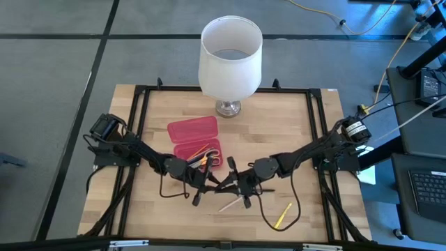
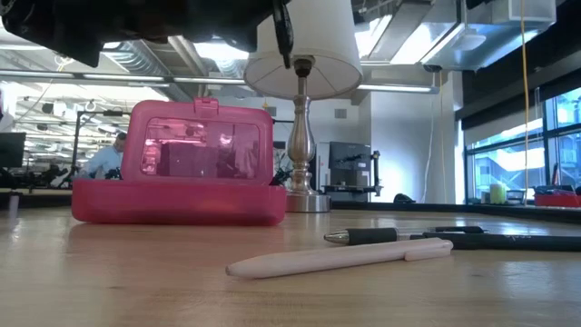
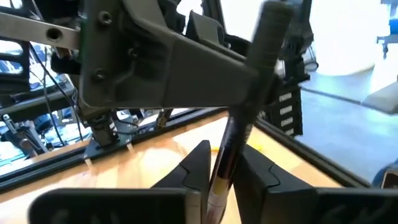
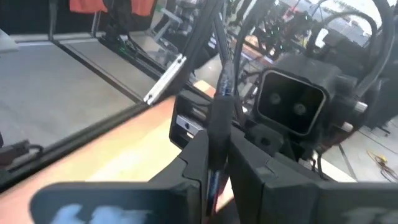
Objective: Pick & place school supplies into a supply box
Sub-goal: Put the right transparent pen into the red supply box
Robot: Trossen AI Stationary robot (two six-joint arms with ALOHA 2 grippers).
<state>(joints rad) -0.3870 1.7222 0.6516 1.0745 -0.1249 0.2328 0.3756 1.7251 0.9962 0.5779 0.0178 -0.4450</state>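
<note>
Pale pen (image 2: 340, 257) lying nearest in the low view, two dark pens just behind. Supply box (image 1: 196, 139) sitting open, centre of high view. Left gripper (image 3: 222, 177) and right gripper (image 4: 216, 163) meeting lower centre, both clamping one dark pen (image 3: 239, 127).

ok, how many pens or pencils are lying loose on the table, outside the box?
4: a thin pale plastic pen, two dark pens right beside it, and a yellow pencil farther to the right. Others may be hidden.
</note>
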